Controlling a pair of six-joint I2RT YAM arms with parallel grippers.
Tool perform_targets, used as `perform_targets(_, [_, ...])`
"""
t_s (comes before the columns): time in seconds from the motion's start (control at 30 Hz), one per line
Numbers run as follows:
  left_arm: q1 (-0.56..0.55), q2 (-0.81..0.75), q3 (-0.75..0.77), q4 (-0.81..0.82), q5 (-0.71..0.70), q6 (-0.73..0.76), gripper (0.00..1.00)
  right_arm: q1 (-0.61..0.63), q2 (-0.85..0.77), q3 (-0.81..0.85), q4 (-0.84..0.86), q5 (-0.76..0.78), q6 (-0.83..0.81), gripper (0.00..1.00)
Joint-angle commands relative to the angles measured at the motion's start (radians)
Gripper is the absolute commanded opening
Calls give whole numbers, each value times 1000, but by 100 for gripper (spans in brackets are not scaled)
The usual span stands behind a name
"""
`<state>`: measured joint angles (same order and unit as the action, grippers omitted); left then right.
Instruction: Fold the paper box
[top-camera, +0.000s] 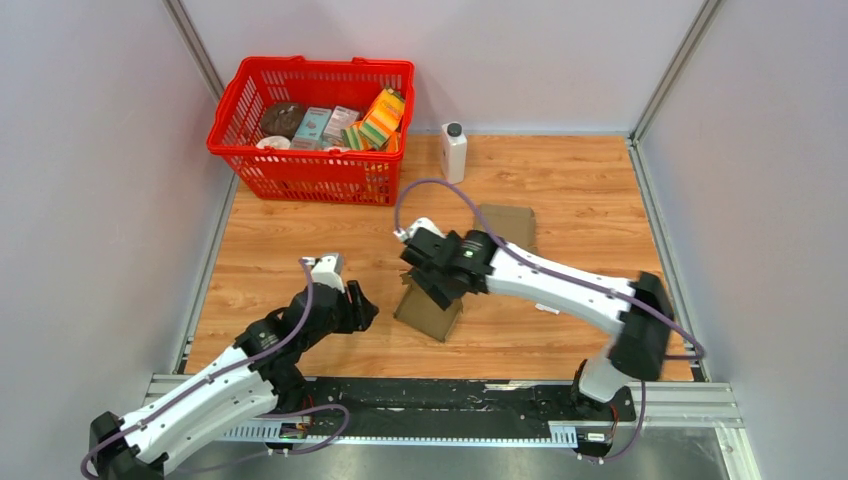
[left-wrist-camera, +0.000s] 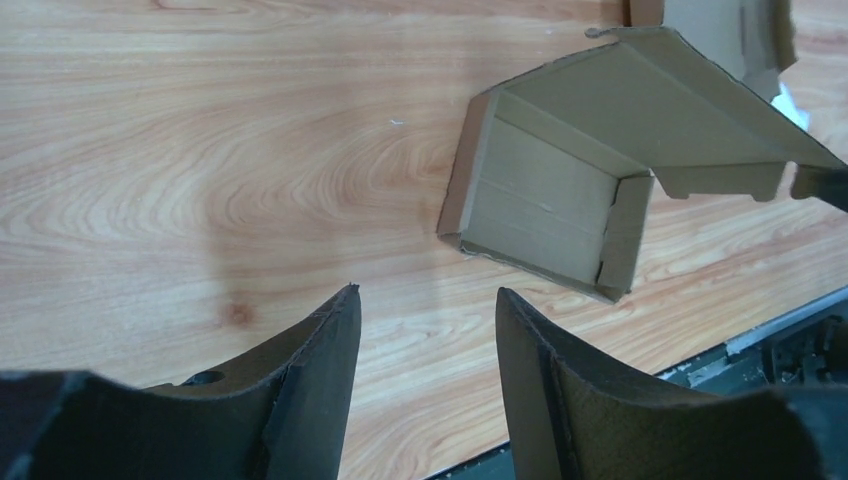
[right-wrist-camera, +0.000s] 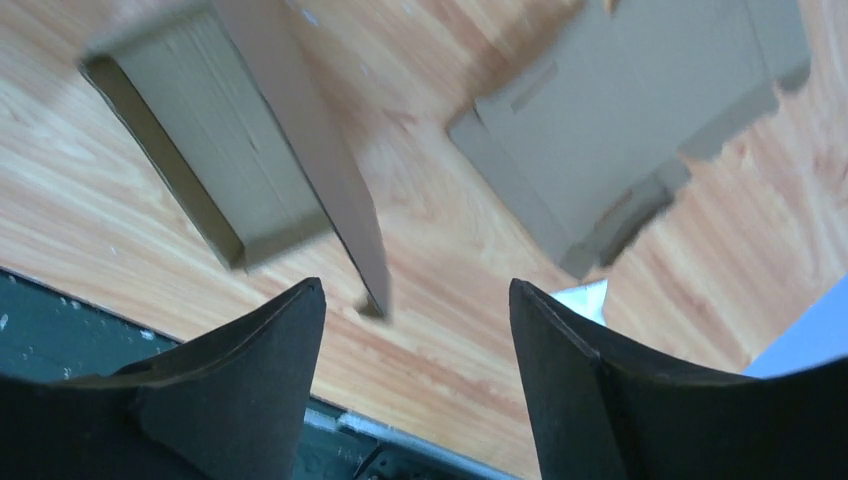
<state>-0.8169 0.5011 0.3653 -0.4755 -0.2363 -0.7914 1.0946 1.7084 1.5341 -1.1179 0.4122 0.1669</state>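
Two arms reach in from the bottom of the top view, and between them, just below the middle of the frame, you see the paper box (top-camera: 428, 312) standing half-formed on the wooden table (top-camera: 560, 180). Your right gripper (top-camera: 434, 288) hangs directly over the box; its wrist hides the fingertips there, so contact cannot be judged from this angle. Your left gripper (top-camera: 360, 305) sits just left of the box, apart from it. A flat cardboard sheet (top-camera: 507, 225) lies right of centre, a red basket (top-camera: 240, 160) of groceries fills the upper left, and a white bottle (top-camera: 453, 150) stands just right of it. In the left wrist view, the left gripper (left-wrist-camera: 425, 292) is spread wide over bare table (left-wrist-camera: 200, 150), grasping nothing, while the box (left-wrist-camera: 540, 200) lies in the upper right with its inside facing the camera and one side wall raised. In the right wrist view, the right gripper (right-wrist-camera: 416, 285) is likewise released, both dark fingers (right-wrist-camera: 250, 390) well apart. The box (right-wrist-camera: 200, 150) shows in the upper left, and its long flap (right-wrist-camera: 310, 150) slants down toward the gap, seemingly clear of both pads. The flat sheet (right-wrist-camera: 640, 110) occupies the upper right.
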Motion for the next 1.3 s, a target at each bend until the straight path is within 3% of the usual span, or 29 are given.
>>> perform_targets(0.0, [64, 141, 47, 144, 106, 107, 60, -27, -300, -236, 175, 7, 216, 74])
perform_targets(0.17, [127, 401, 93, 316, 178, 147, 60, -47, -612, -633, 458, -162, 415, 79])
perform_targets(0.37, [145, 687, 145, 552, 405, 141, 60, -82, -782, -917, 818, -279, 609, 79])
perform_targets(0.5, [145, 803, 123, 726, 451, 97, 57, -134, -767, -1060, 1073, -396, 612, 79])
perform_targets(0.63, [144, 876, 75, 845, 511, 25, 52, -162, -693, -1094, 1185, -467, 594, 78])
perform_targets(0.77, [125, 854, 12, 902, 479, -32, 51, -183, -549, -1037, 1216, -496, 573, 77])
perform_targets(0.97, [96, 685, -68, 821, 366, -58, 52, -225, -409, -909, 1201, -510, 470, 78])
perform_targets(1.1, [99, 481, -86, 584, 241, -5, 55, -251, -342, -771, 947, -428, 340, 78])
perform_targets(1.27, [107, 372, 13, 332, 134, 119, 60, -249, -375, -739, 745, -374, 270, 79])
